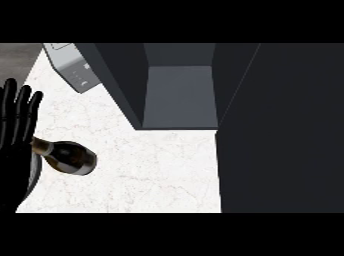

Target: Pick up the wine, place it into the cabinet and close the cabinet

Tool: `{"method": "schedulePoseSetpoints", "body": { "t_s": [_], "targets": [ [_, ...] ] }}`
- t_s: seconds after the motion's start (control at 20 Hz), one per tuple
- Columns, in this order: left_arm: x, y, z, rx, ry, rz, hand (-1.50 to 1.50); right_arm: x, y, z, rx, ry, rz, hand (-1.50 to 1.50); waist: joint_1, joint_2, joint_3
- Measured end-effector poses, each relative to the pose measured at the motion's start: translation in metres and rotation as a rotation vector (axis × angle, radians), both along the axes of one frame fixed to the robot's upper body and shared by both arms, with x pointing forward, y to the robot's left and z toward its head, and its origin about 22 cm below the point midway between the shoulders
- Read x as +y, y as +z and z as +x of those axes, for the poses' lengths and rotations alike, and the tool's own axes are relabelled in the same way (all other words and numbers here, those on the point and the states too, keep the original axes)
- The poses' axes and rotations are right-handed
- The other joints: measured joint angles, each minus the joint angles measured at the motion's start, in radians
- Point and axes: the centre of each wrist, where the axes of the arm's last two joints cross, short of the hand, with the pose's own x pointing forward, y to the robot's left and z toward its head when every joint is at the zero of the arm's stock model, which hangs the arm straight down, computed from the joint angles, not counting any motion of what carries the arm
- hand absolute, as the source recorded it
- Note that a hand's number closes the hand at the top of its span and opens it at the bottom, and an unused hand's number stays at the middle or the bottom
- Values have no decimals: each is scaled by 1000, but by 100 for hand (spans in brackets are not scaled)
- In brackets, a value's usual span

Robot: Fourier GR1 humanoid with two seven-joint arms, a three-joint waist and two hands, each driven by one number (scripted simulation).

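Head view shows the wine bottle (pixel 70 157) on the white counter (pixel 160 170), beside the left hand (pixel 9 135), whose fingers are straight. Glass is heavy, slippery and breakable; grab its wide body.

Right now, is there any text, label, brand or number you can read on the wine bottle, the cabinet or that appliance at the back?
None can be read.
wine bottle: dark glass, no label showing from this angle.
cabinet: plain grey inside, plain dark door, no marks.
grey appliance: a few tiny dark marks on its front panel, too small to read.
left hand: open at the view's left edge, unmarked.
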Motion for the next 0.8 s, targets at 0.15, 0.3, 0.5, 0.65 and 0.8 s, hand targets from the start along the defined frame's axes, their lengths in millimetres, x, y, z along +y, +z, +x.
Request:
{"method": "schedulePoseSetpoints", "body": {
  "t_s": [0.15, 0.3, 0.5, 0.65, 0.8],
  "targets": [
    [1, -3, -8, 6, -16, 19, -150, -2, -3, -10, 5, 16, 8, -150, -1, -6, -9],
    [8, -9, -16, 9, -41, 46, -150, -5, -4, -18, 15, 48, 6, -150, 0, -9, -13],
    [-7, -25, -25, 125, -140, -114, -150, -1, -6, -29, 113, 198, 1, -150, -2, -12, -16],
    [-12, -20, -32, 166, -175, -171, -150, 0, 3, -42, 150, 252, 1, -150, -2, -13, -16],
    [-20, -7, -43, 178, -191, -197, -150, -1, 13, -52, 166, 281, -2, -150, -1, -13, -16]
  ]
}}
